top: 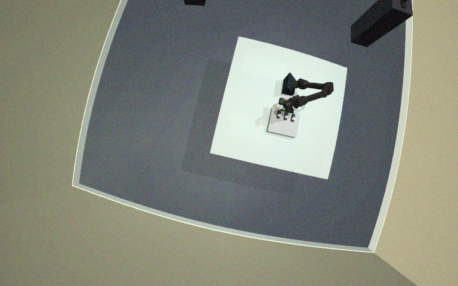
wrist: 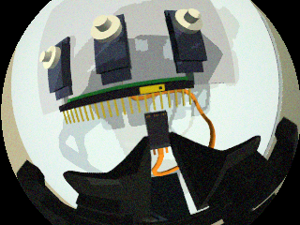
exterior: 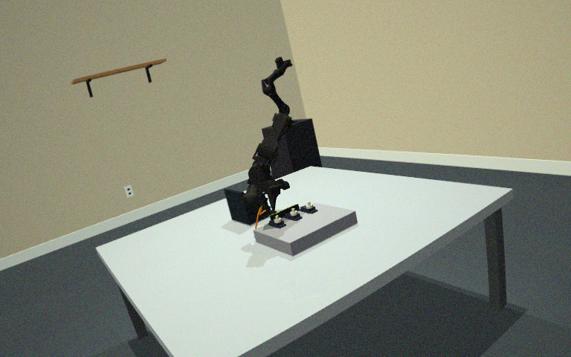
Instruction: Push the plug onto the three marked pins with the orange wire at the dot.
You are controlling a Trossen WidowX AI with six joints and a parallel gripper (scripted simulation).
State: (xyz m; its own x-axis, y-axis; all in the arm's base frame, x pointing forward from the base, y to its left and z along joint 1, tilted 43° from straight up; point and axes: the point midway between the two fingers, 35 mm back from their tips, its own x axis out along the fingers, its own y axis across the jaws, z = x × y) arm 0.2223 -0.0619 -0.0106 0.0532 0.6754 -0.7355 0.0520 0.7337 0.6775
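My gripper (wrist: 158, 138) (exterior: 273, 209) is shut on the black plug (wrist: 157, 124), which points its front edge toward the pin row. In the wrist view the plug lies just short of the pin tips (wrist: 115, 108), below the yellow band (wrist: 148, 89) with its dot at the right end; contact is unclear. Plug and pins look nearly square to each other, with the plug slightly tilted. The orange lead (wrist: 212, 133) (exterior: 257, 219) loops right of the fingers to the board. Which hole is orange's cannot be told. The grey holder (top: 282, 129) (exterior: 324, 225) lies flat.
Three dark servos with cream horns (wrist: 105, 27) (exterior: 293, 212) stand on the holder behind the pin row. The dark arm base (top: 288, 84) is close behind the gripper. The white table (top: 243, 134) (exterior: 189, 273) carries them all.
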